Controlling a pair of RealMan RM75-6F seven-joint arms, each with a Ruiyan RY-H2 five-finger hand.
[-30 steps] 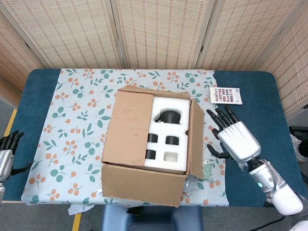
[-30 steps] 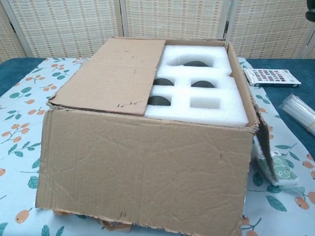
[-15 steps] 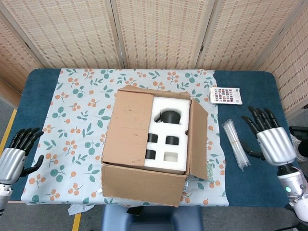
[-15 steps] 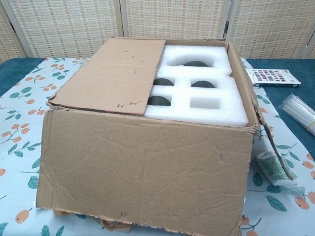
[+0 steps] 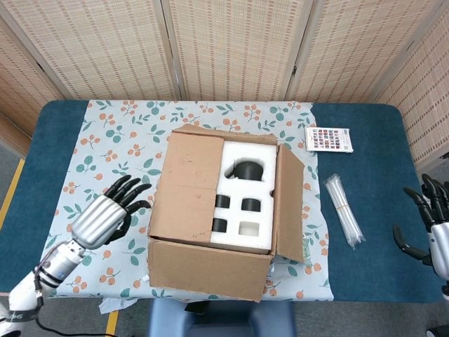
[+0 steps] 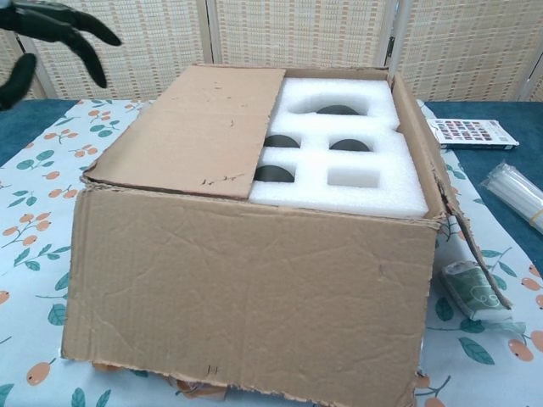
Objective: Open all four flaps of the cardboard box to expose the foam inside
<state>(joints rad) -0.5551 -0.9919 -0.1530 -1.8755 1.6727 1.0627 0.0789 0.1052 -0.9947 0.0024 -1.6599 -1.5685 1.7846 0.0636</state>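
The cardboard box (image 5: 210, 267) (image 6: 246, 297) stands mid-table. Its left flap (image 5: 188, 189) (image 6: 191, 127) still lies flat over the left half of the white foam (image 5: 245, 200) (image 6: 339, 165). The right flap (image 5: 287, 203) (image 6: 450, 220) hangs outward and the near flap is folded down. The foam holds dark items in its cut-outs. My left hand (image 5: 111, 214) (image 6: 47, 34) hovers open, fingers spread, just left of the box. My right hand (image 5: 436, 232) sits at the far right edge, fingers apart, holding nothing.
A bundle of clear plastic tubes (image 5: 342, 210) (image 6: 517, 191) lies right of the box. A small colour-swatch card (image 5: 329, 139) (image 6: 468, 133) sits behind it. A green-printed packet (image 6: 475, 292) lies under the right flap. A floral cloth (image 5: 105, 154) covers the table.
My left hand came in from the table's left edge toward the box's left side. My right hand drew away from the right flap to the far right edge; the flap dropped further outward.
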